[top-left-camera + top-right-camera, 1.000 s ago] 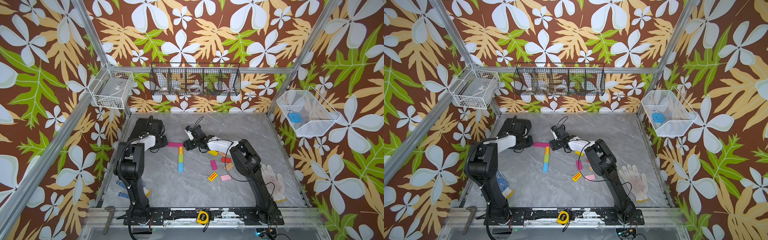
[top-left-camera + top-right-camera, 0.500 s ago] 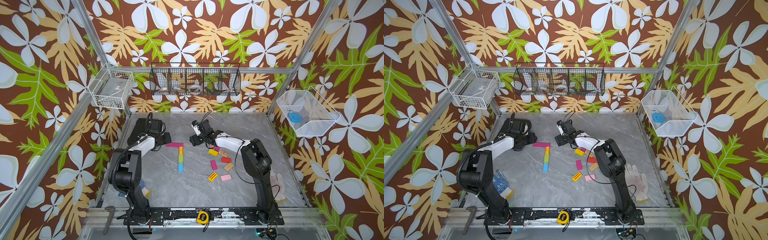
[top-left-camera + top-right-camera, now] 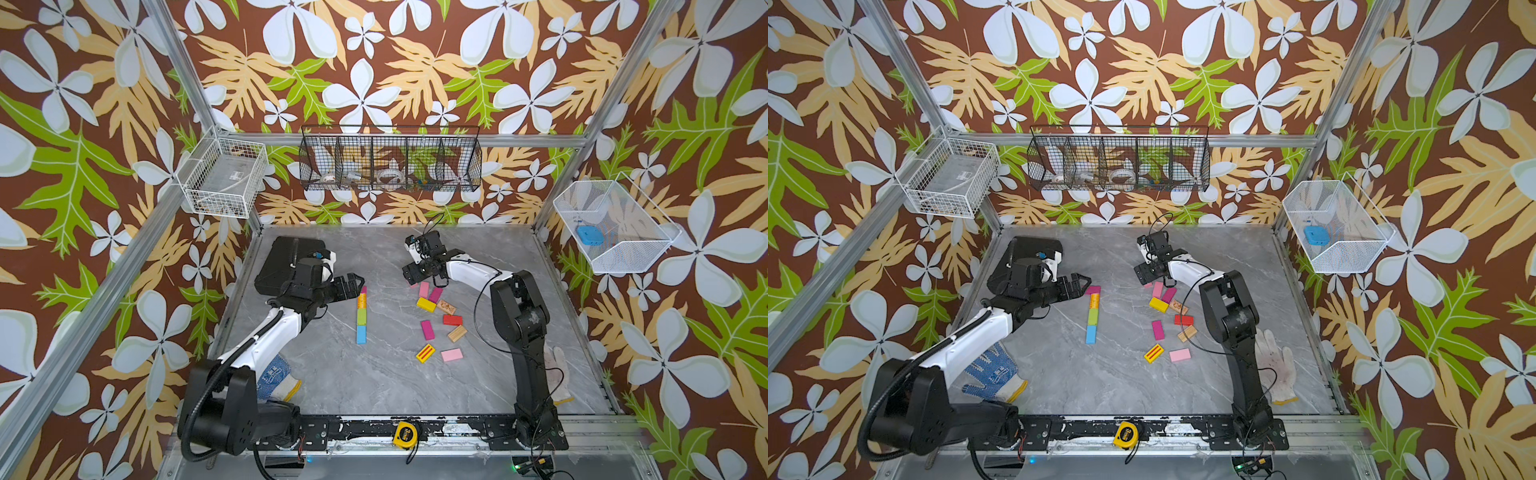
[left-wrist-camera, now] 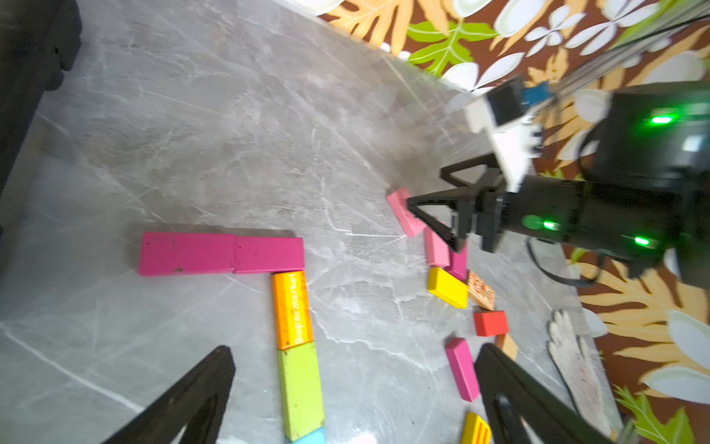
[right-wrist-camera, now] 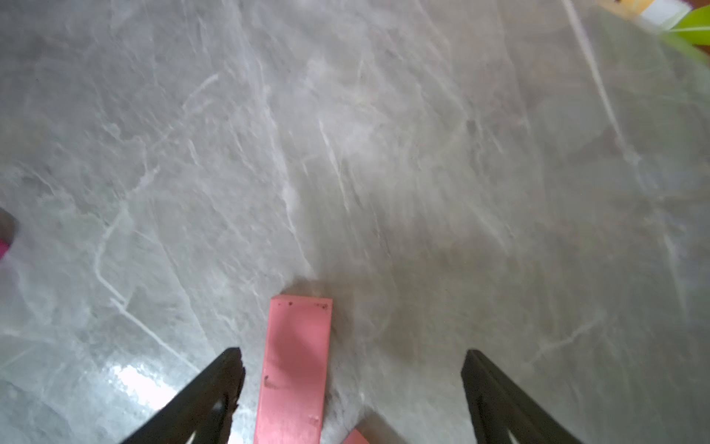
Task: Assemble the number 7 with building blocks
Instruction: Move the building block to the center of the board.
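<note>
Hovering above the top bar of the figure, the left gripper [image 3: 353, 286] had its fingers spread wide with nothing between them. The left wrist view showed the stem's green block and the edge of its blue one in the gap, on the table below the fingers. The bar was two magenta blocks [image 4: 187, 253] lying end to end and touching. An orange block [image 4: 292, 309] (printed "Supermarket") butted against the long side of the outer one at the bar's end. A green block [image 4: 301, 390] and a blue block [image 3: 361, 334] carried the stem on in one straight line toward the robot's base, each touching the next.

The right gripper [image 3: 411, 274] sat low at the far end of the loose pile, its jaws also wide apart. In the right wrist view a pink block [image 5: 296, 369] lay flat on the table between the fingers [image 5: 215, 388], and neither finger touched it, so it held nothing.

The loose pieces were scattered well to the right of the stem. Among them were a yellow block [image 3: 427, 304] and a printed wooden block [image 3: 448, 307] side by side, then a red block [image 3: 452, 320] and a plain wooden block [image 3: 457, 333]. Nearer the base lay a yellow block with red stripes [image 3: 426, 353] and a pale pink block [image 3: 451, 354]. A tape measure [image 3: 405, 434] rested on the front rail.
</note>
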You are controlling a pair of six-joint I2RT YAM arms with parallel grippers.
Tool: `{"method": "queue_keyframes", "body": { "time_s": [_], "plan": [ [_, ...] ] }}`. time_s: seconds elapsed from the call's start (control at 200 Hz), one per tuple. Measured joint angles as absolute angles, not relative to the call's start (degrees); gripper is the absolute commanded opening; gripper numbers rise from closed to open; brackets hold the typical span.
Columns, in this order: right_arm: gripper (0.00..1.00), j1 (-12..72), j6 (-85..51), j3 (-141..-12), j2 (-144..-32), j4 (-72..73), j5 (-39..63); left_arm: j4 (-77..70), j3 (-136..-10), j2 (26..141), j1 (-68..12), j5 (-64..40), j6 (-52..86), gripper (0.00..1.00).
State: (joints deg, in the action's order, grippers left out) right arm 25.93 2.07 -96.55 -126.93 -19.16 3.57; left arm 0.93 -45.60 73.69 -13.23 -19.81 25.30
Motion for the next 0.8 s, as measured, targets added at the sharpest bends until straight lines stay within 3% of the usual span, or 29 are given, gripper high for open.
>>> {"method": "queue_keyframes", "body": {
  "time_s": [0.275, 0.716, 0.801],
  "plan": [
    [0.81, 25.5, 5.4, -101.2, -130.9, -22.8, 7.6, 0.6, -41.0, 62.0, -15.3, -22.6, 26.1, 1.0],
    [0.35, 25.5, 9.6, -102.7, -132.6, -26.0, 10.7, 7.1, -41.5, 56.0, -15.4, -24.4, 24.2, 1.0],
    [0.3, 25.5, 10.8, -100.7, -131.3, -26.1, 11.8, 8.7, -41.8, 54.6, -15.4, -24.8, 23.1, 1.0]
  ]
}}
